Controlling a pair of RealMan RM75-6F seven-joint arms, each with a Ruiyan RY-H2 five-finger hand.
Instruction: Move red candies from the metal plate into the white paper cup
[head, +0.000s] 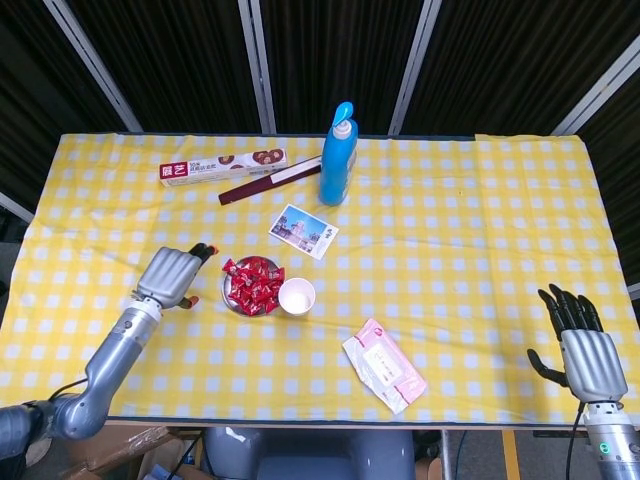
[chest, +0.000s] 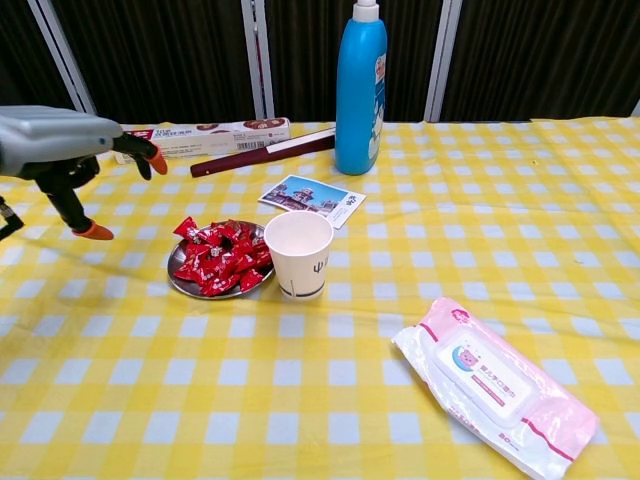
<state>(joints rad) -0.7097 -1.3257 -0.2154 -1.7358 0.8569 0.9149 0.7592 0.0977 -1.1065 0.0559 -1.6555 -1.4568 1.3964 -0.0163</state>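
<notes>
While the left hand (head: 172, 276) hovers empty with fingers apart at 9 o'clock of the metal plate (head: 232, 296), near it but not touching, the red candies (head: 253, 284) lie heaped on that plate on the desk (head: 480, 250). Touching the plate's rim at 3 o'clock stands the white paper cup (head: 297, 296), upright. At the desk's 4 o'clock corner the right hand (head: 583, 345) hovers with fingers spread, holding nothing, well apart from the plate.
</notes>
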